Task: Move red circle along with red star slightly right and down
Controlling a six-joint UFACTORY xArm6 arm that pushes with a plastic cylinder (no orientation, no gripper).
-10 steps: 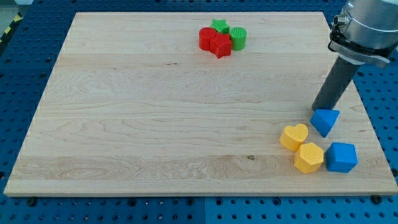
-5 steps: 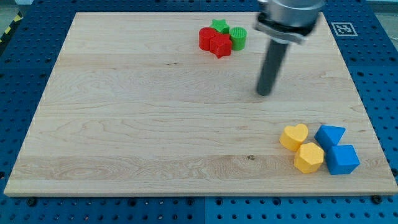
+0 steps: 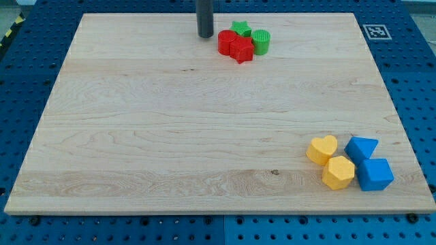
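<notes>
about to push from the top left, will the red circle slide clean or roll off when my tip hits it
Probably slides, not rolls: the red circle lies flat on the board. It touches the red star, so both likely move together. My tip sits just to its left; an off-centre push may deflect it.

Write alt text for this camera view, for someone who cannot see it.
A dark rod's tip rests just left of a red circle and red star, clustered with a green star and green cylinder near the wooden board's top edge. Yellow and blue blocks sit bottom right.
</notes>
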